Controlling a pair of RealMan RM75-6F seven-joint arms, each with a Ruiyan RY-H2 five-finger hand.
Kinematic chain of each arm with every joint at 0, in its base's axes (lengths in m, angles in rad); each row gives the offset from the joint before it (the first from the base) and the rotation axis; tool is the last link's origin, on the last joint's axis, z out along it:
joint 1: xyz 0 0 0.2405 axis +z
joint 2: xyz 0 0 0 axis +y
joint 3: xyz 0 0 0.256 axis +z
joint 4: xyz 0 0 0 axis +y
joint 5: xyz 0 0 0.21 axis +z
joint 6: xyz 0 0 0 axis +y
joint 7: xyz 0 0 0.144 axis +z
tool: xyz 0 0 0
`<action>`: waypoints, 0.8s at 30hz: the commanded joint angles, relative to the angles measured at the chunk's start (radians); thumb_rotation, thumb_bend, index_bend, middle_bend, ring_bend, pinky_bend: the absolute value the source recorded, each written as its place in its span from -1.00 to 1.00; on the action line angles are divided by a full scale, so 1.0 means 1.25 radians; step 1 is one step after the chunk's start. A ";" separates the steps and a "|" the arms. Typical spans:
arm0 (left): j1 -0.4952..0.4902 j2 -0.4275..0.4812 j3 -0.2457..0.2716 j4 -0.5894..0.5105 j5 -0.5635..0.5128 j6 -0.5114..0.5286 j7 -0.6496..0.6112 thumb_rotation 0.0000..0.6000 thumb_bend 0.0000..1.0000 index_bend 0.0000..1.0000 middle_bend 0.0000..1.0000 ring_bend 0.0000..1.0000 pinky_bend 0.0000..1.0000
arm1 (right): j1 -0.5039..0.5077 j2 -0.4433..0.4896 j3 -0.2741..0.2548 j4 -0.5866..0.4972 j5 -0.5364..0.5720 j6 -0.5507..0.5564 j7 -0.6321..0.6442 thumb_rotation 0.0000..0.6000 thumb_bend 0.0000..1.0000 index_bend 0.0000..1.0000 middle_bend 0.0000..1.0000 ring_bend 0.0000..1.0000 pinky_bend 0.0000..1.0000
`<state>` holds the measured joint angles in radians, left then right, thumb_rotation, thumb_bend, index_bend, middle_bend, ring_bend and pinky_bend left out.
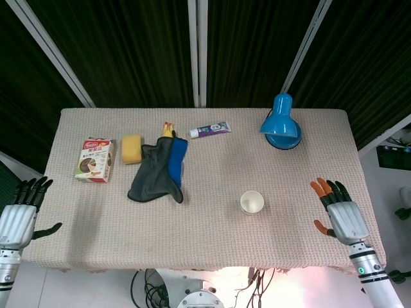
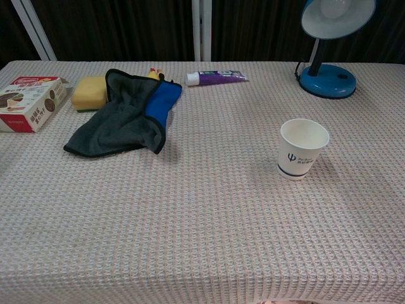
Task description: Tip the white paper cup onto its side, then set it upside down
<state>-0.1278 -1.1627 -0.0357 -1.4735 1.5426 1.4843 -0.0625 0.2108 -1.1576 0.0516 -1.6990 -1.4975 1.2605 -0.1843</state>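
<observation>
Matt white paper cup (image 2: 303, 149); rough woven tablecloth (image 2: 202, 228); glossy blue lamp (image 2: 334, 38); soft cloth (image 2: 123, 117).

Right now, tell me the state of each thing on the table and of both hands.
white paper cup: upright, mouth up, untouched
right hand: open, over the table's right edge, apart from the cup
left hand: open, off the table's left edge
blue lamp: standing, shade tilted
toothpaste tube: lying flat
cloth: crumpled
box: lying flat
</observation>
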 commanded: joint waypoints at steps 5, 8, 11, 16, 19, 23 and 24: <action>-0.001 -0.001 0.000 0.005 -0.003 -0.003 -0.005 1.00 -0.81 -0.87 -0.94 -1.00 -0.94 | 0.086 -0.069 0.034 0.016 0.078 -0.122 -0.033 1.00 -0.65 -1.00 -1.00 -1.00 -1.00; -0.001 0.001 0.000 0.006 -0.005 -0.005 -0.007 1.00 -0.81 -0.87 -0.94 -1.00 -0.94 | 0.112 -0.107 0.044 0.035 0.102 -0.159 -0.002 1.00 -0.65 -1.00 -1.00 -1.00 -1.00; -0.003 0.001 -0.001 0.006 -0.008 -0.008 -0.007 1.00 -0.81 -0.87 -0.94 -1.00 -0.94 | 0.134 -0.142 0.048 0.057 0.109 -0.182 0.017 1.00 -0.65 -1.00 -1.00 -1.00 -1.00; -0.005 0.002 -0.002 0.008 -0.013 -0.015 -0.005 1.00 -0.81 -0.87 -0.94 -1.00 -0.94 | 0.171 -0.180 0.050 0.082 0.124 -0.234 0.050 1.00 -0.65 -1.00 -1.00 -1.00 -1.00; -0.006 0.001 -0.003 0.010 -0.017 -0.018 -0.008 1.00 -0.81 -0.87 -0.94 -1.00 -0.94 | 0.188 -0.203 0.054 0.098 0.128 -0.246 0.062 1.00 -0.65 -1.00 -0.99 -1.00 -1.00; -0.007 0.001 -0.004 0.013 -0.021 -0.022 -0.012 1.00 -0.81 -0.87 -0.94 -1.00 -0.94 | 0.206 -0.224 0.058 0.111 0.118 -0.255 0.096 1.00 -0.65 -1.00 -0.92 -1.00 -1.00; -0.007 0.002 -0.004 0.014 -0.021 -0.022 -0.014 1.00 -0.81 -0.87 -0.94 -1.00 -0.94 | 0.211 -0.229 0.059 0.114 0.112 -0.255 0.102 1.00 -0.65 -1.00 -0.90 -1.00 -1.00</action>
<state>-0.1367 -1.1603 -0.0410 -1.4565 1.5159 1.4567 -0.0796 0.4653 -1.4340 0.1225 -1.5639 -1.3488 0.9451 -0.0681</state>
